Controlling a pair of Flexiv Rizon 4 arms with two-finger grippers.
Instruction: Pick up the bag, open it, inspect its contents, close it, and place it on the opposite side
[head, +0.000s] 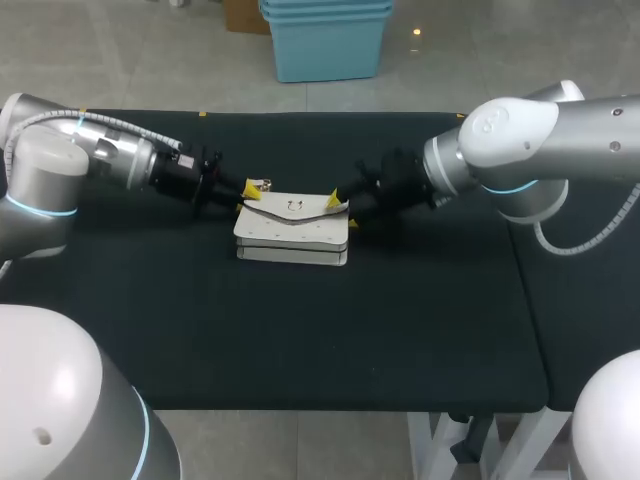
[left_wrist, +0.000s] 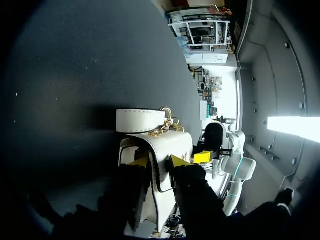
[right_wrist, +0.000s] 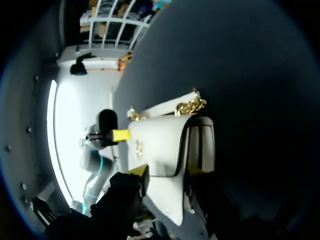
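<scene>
In the head view, the left arm reaches in low from the left, its left end effector (head: 246, 197) at one end of the white handbag (head: 292, 238). The right arm mirrors it, with the right end effector (head: 342, 210) at the other end. The handbag lies flat mid-bench on the matte black bench (head: 300, 330), the corners of its flap lifted.

In the left wrist view, the left end effector (left_wrist: 159, 161) pinches the flap's edge between nearly closed fingers. The handbag (left_wrist: 167, 142) is smooth, stitched leather with a gold chain (left_wrist: 167, 126).

In the right wrist view, the right end effector (right_wrist: 167, 171) likewise clamps the curved flap of the handbag (right_wrist: 160, 135). The chain (right_wrist: 190, 106) gleams ahead.
</scene>
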